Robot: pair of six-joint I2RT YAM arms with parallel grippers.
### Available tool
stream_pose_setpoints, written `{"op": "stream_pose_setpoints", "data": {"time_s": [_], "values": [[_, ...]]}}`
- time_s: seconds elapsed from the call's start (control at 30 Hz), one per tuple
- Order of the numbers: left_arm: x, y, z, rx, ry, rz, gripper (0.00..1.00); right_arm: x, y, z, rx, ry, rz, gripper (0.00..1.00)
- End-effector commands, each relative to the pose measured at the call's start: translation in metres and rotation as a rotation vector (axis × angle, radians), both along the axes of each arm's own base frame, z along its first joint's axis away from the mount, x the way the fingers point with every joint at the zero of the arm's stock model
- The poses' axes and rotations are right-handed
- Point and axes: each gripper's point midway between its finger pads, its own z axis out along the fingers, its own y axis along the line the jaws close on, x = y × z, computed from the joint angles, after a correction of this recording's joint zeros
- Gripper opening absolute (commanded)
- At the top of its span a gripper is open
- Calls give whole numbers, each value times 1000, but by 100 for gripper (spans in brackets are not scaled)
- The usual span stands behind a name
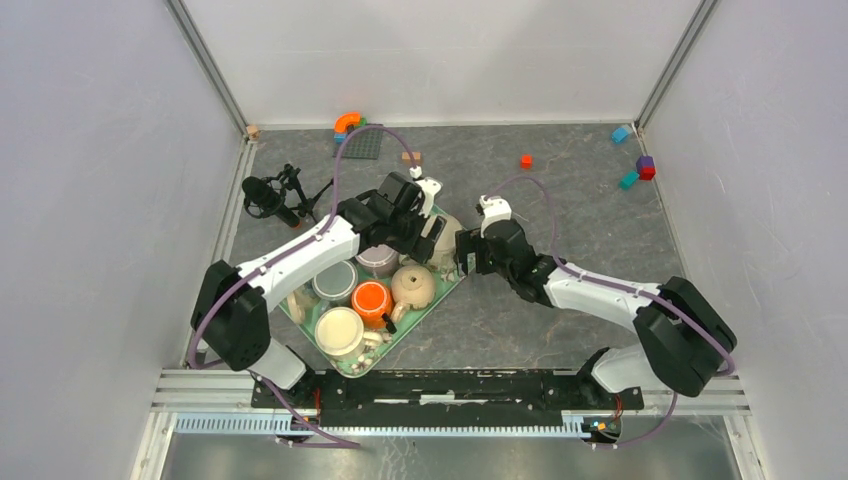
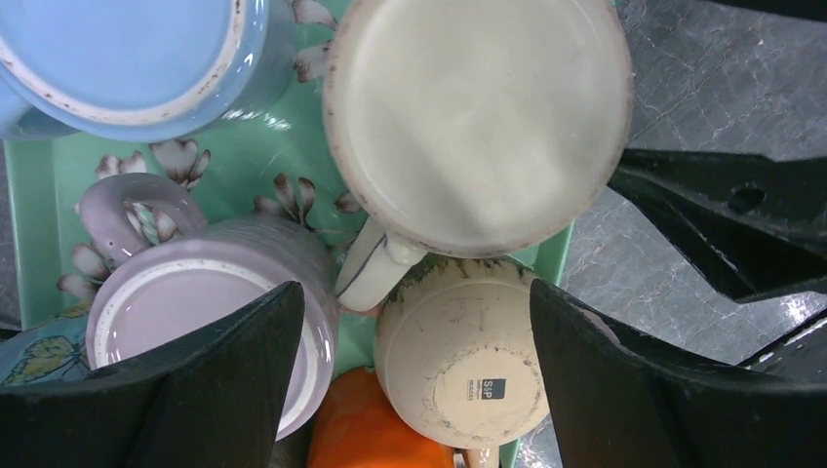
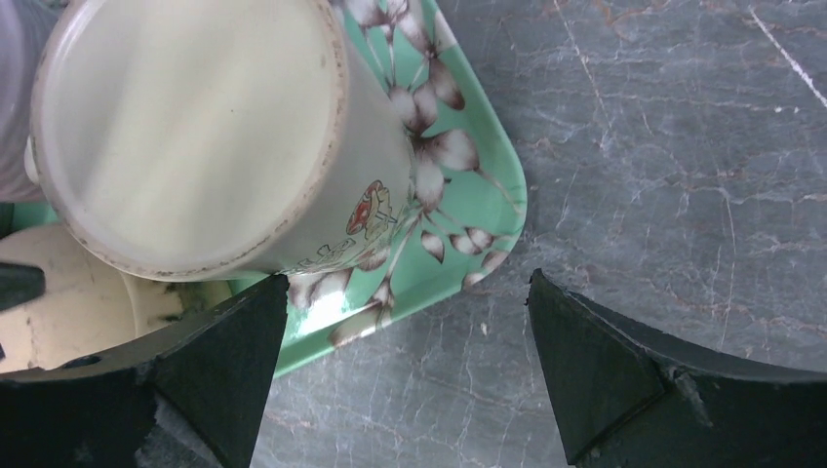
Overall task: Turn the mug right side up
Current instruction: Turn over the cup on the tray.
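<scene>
Several mugs stand bottom up on a green flowered tray [image 1: 428, 316]. A tall cream mug [image 2: 478, 117] [image 3: 195, 127] sits at the tray's right corner, partly hidden under my left gripper in the top view. Its handle [image 2: 375, 268] points at a small round cream mug [image 2: 463, 366]. My left gripper [image 2: 419, 322] [image 1: 432, 235] hovers open above these, one finger over a lilac mug [image 2: 195, 312], the other past the tray's edge. My right gripper [image 3: 410, 322] [image 1: 465, 250] is open over the table beside the tray's corner [image 3: 488, 224], holding nothing.
A blue mug [image 2: 127, 58] and an orange mug [image 1: 371, 298] also sit on the tray. A black microphone stand [image 1: 272, 197] is left of the tray. Toy blocks [image 1: 348, 125] lie along the back, with more [image 1: 645, 167] at the right wall.
</scene>
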Motion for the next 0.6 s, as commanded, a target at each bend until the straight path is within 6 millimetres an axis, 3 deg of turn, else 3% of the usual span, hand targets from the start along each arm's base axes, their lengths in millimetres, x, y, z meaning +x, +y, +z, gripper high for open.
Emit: {"op": "stream_pose_setpoints", "data": {"time_s": [0.0,0.3,0.57], "values": [[6,-15,6,-25,-13,-55,90,28,13,29,82,-60,-26,98],[15,-23,-6,-26,3,-40,74,44,1,34,96,-53,-56,98],[21,-35,-13,-64,11,-19,60,41,-14,39,96,-65,-71,98]]}}
